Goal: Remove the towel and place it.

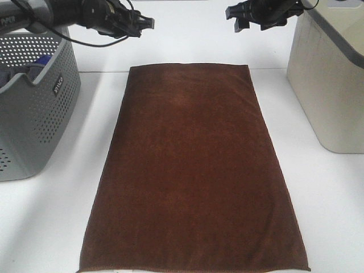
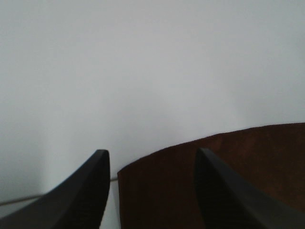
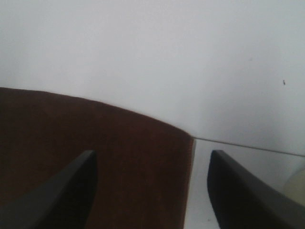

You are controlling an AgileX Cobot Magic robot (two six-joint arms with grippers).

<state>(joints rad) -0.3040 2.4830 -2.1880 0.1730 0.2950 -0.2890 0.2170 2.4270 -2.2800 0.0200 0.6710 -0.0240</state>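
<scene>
The towel [image 1: 193, 170] is a large dark reddish-brown cloth lying flat and spread out on the white table, its long side running from the far edge to the near edge. My left gripper [image 1: 145, 24] hangs open and empty in the air above the towel's far left corner [image 2: 157, 186]. My right gripper [image 1: 239, 18] hangs open and empty above the towel's far right corner [image 3: 143, 157]. Neither gripper touches the towel. The white tag is not in view.
A grey perforated basket [image 1: 34, 108] with a blue cloth item [image 1: 40, 61] inside stands at the left. A beige bin [image 1: 327, 79] with a grey rim stands at the right. A white wall rises behind the table.
</scene>
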